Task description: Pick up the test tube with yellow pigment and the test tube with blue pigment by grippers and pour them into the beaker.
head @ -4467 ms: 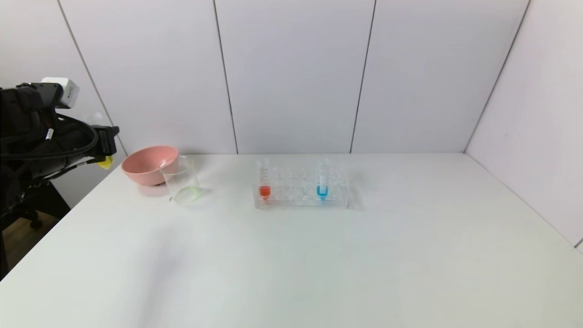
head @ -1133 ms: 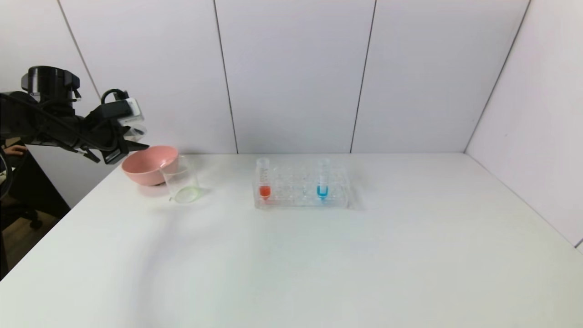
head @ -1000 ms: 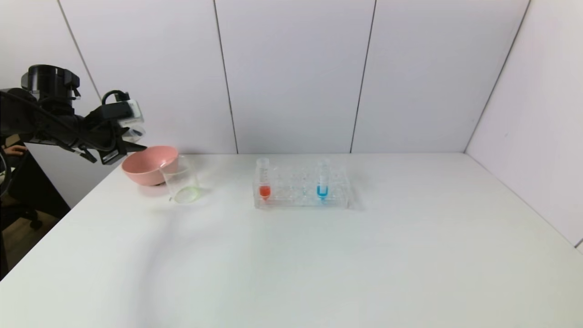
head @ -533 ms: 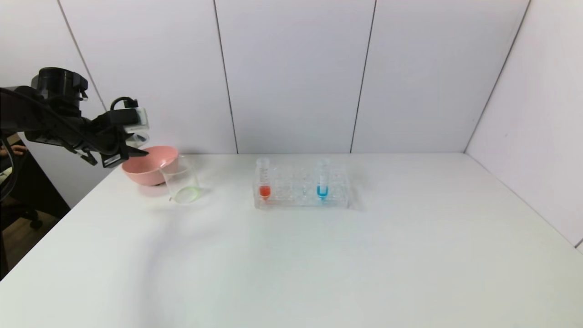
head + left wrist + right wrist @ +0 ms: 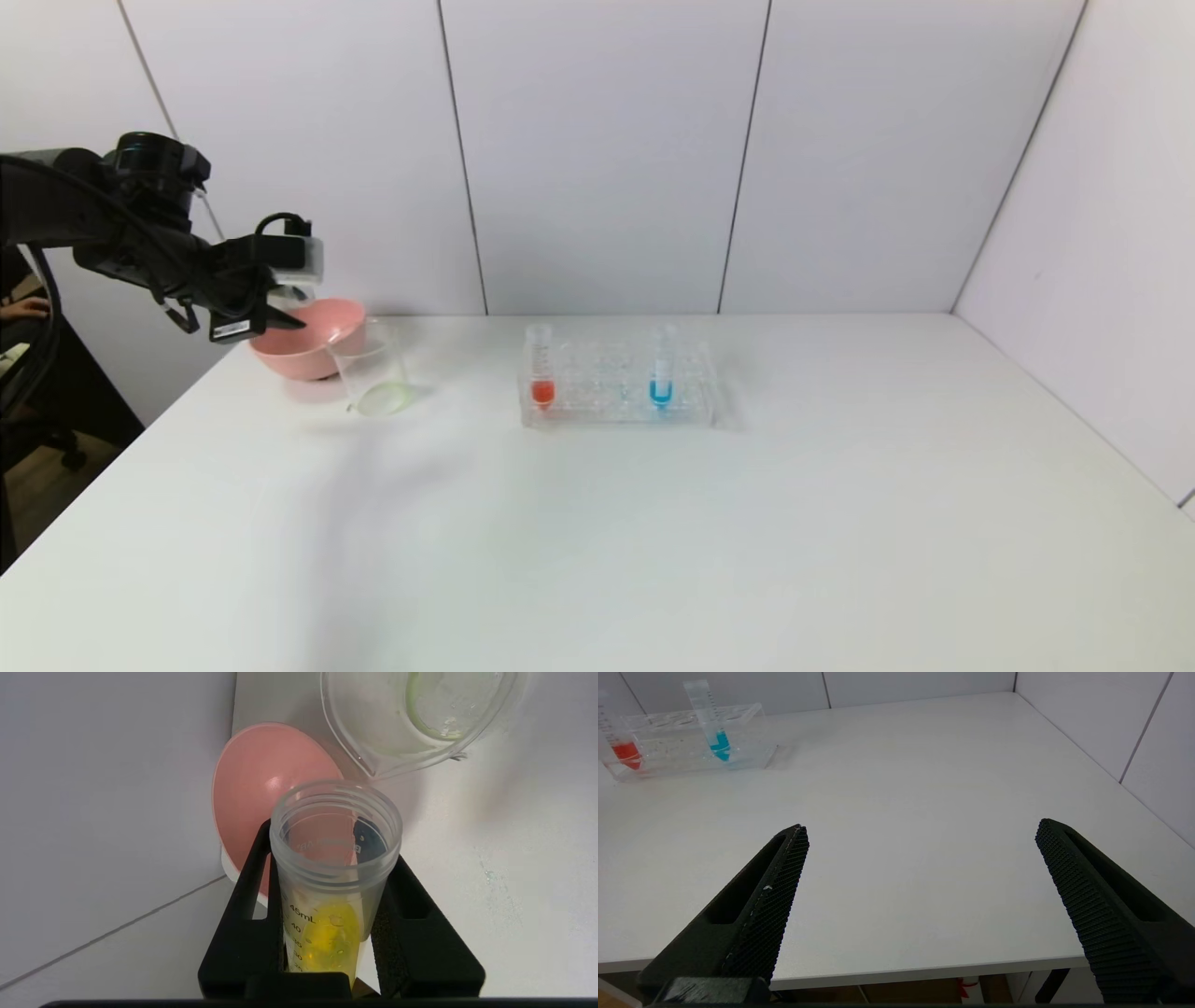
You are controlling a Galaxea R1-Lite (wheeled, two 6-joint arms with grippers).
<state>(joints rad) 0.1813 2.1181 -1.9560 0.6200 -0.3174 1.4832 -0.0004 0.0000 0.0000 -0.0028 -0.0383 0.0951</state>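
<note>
My left gripper (image 5: 280,319) hangs over the left rim of the pink bowl, shut on the test tube with yellow pigment (image 5: 334,872). In the left wrist view the black fingers (image 5: 247,891) clamp the tube below its open threaded mouth, and yellow liquid lies low inside it. The beaker (image 5: 373,375) stands just right of the bowl with a thin greenish film at its bottom (image 5: 411,718). The test tube with blue pigment (image 5: 662,369) stands upright in the clear rack (image 5: 616,390). My right gripper (image 5: 920,833) is open and empty at the table's near edge.
A pink bowl (image 5: 308,338) sits at the table's back left, close beside the beaker. A red-liquid tube (image 5: 541,371) stands at the rack's left end. White wall panels close the back and right sides. The table's left edge lies near my left arm.
My left gripper has moved right and down with the yellow tube, from beside the bowl to over its left rim. The beaker, rack and other tubes have not moved.
</note>
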